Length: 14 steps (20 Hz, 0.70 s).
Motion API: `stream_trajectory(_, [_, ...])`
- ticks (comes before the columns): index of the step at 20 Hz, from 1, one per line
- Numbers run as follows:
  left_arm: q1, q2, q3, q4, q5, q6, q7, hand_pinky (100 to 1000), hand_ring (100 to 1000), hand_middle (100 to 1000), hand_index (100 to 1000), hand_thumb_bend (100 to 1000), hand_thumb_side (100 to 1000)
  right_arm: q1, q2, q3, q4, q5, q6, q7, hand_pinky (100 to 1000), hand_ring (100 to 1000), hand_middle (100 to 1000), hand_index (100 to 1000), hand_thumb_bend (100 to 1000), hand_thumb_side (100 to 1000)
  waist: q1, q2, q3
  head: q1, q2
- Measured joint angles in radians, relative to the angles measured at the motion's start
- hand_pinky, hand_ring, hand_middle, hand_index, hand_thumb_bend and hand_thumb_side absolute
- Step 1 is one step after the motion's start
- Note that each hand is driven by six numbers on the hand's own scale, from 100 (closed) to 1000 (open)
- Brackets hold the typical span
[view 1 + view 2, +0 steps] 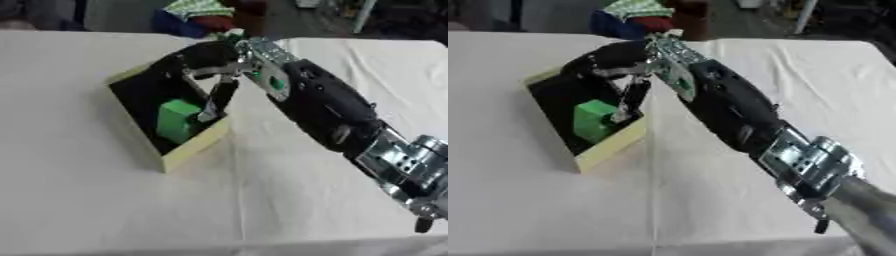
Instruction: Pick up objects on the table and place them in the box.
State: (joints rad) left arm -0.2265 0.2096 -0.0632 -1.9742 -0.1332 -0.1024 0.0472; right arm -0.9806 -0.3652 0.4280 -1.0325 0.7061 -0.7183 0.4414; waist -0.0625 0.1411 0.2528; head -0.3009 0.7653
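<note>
The right hand (206,70) hangs over the box (194,150), reaching in from the right, its fingers (219,97) pointing down into the opening. A green block (178,120) stands inside the box, just left of and below those fingertips, its long axis roughly upright. The fingers look extended rather than curled round the block; whether they touch it I cannot tell. Nothing else is visible in the box. The box sits tilted on the cloth-covered worktop (79,200). The left hand is out of sight.
</note>
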Motion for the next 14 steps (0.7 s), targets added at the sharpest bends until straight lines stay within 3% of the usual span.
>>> stream_trajectory(6, [0.002,0.000,0.000,0.000,0.000,0.000,0.000,662,678,736,818,257,571,0.000,-0.027,-0.041,-0.055,-0.090,0.062,0.062,882,970,978,1000,452,478,0.001,-0.006,-0.009,0.001,0.000])
stream_trajectory(14, [0.007,0.000,0.001,0.000,0.000,0.001,0.003,662,678,735,818,249,572,0.057,-0.150,-0.177,-0.184,-0.206,0.079,0.079,869,967,955,1000,437,453,0.003,-0.011,-0.023,0.014,0.000])
